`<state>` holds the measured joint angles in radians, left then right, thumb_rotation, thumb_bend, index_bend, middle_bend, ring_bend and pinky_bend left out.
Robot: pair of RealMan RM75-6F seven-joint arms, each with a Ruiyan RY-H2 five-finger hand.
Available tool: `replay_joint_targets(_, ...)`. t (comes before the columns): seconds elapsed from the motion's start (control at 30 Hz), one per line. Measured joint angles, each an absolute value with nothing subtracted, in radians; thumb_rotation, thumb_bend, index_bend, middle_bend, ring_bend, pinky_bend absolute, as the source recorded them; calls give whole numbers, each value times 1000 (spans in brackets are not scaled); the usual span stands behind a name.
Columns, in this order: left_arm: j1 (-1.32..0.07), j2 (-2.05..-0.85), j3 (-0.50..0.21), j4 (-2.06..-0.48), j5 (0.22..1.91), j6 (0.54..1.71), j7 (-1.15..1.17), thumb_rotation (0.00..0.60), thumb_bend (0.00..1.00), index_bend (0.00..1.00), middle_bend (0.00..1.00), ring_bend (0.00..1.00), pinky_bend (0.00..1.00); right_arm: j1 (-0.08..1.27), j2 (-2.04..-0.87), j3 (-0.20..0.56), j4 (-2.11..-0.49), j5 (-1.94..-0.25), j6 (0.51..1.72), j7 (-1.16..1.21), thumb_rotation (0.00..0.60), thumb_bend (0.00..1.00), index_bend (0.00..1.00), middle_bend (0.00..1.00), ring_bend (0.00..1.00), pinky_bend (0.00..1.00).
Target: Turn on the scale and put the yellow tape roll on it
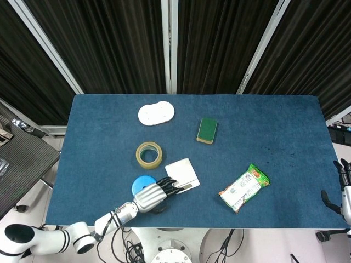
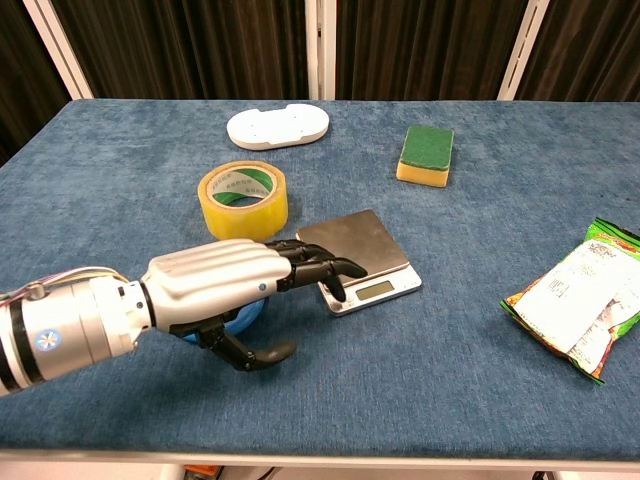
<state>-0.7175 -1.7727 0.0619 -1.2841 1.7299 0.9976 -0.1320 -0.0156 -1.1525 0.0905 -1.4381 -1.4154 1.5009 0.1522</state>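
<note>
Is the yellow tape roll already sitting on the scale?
No: the yellow tape roll lies flat on the blue table behind and to the left of the scale, whose platform is bare.
</note>
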Motion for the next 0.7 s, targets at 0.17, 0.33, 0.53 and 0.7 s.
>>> replay_joint_targets(0.17, -721, -1774, 68, -1278, 1726, 1001, -137, 600, 454, 40, 186, 0, 15, -16, -1154, 91, -1438, -1414, 1502, 148, 600, 275, 0, 0, 0, 0)
replay_joint_targets(0.33, -724, -1779, 73, -1272, 1718, 1002, -145, 600, 454, 40, 187, 0, 15, -19, -1154, 90, -1442, -1421, 1508, 142, 600, 276, 0, 0, 0, 0)
replay_joint_targets(0.53, -726, -1785, 79, -1263, 1702, 991, -158, 600, 454, 40, 187, 0, 15, -19, -1156, 88, -1440, -1418, 1503, 141, 600, 276, 0, 0, 0, 0)
replay_joint_targets(0.7, -724, -1789, 87, -1246, 1691, 986, -177, 600, 455, 40, 188, 0, 15, -18, -1159, 87, -1436, -1418, 1498, 140, 600, 276, 0, 0, 0, 0)
